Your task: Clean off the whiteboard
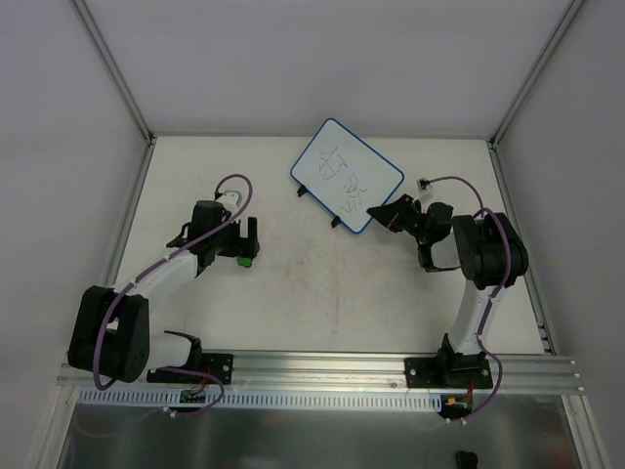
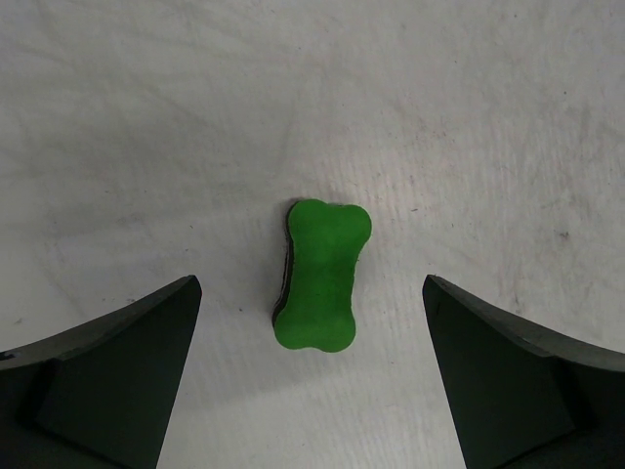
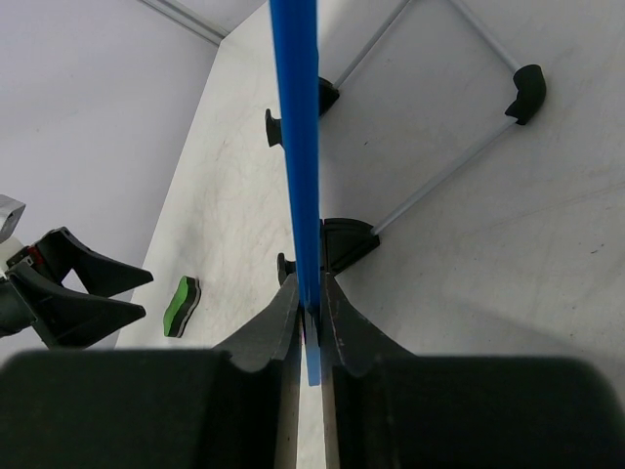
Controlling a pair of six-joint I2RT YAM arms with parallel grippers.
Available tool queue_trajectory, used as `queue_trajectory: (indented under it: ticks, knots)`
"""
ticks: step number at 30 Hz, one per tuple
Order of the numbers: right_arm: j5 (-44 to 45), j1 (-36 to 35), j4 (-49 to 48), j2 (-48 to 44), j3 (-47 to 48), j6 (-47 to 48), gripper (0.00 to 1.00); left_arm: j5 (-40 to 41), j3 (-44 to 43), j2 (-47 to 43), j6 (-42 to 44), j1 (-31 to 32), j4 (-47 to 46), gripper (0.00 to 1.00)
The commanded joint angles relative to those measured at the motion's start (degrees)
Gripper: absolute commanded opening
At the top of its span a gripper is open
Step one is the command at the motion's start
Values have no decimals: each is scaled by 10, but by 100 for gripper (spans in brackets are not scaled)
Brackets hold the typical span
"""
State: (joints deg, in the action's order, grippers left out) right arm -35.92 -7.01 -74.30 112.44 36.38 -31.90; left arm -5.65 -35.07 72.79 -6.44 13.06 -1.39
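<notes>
The whiteboard point(image 1: 347, 174), white with a thin blue rim and black scribbles, lies tilted at the back of the table. My right gripper point(image 1: 375, 213) is shut on its near right edge. In the right wrist view the blue rim point(image 3: 298, 147) runs edge-on between the closed fingers point(image 3: 289, 311), with the board's black feet point(image 3: 348, 242) behind them. A small green eraser point(image 2: 322, 276) lies flat on the table. My left gripper point(image 2: 312, 285) hovers over it, open wide, one finger on each side and neither touching it. The top view shows the left gripper point(image 1: 244, 246) and the eraser point(image 1: 244, 261).
The board's thin wire stand legs point(image 3: 435, 181) with black end caps stretch across the table behind the right gripper. White walls and aluminium posts point(image 1: 117, 73) enclose the table. A faint smudge marks the tabletop point(image 1: 327, 293) between the arms.
</notes>
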Motion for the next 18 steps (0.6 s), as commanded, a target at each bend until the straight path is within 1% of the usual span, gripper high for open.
queue_trajectory:
  ticks: [1, 6, 11, 13, 14, 18]
  knots:
    - [10, 1, -135, 7, 16, 4, 9, -45, -38, 29, 30, 11, 40, 99]
    - [9, 1, -135, 7, 17, 3, 9, -46, -87, 104, 23, 24, 93, 99]
    - [6, 1, -135, 7, 16, 3, 8, 2, -103, 121, 10, 43, 116, 99]
    - [6, 1, -135, 5, 16, 3, 8, 4, -102, 119, 13, 43, 118, 99]
    - [6, 1, -135, 6, 16, 3, 8, 5, -104, 121, 13, 43, 118, 97]
    - [4, 1, -135, 7, 17, 1, 8, -10, -130, 161, 16, 43, 136, 75]
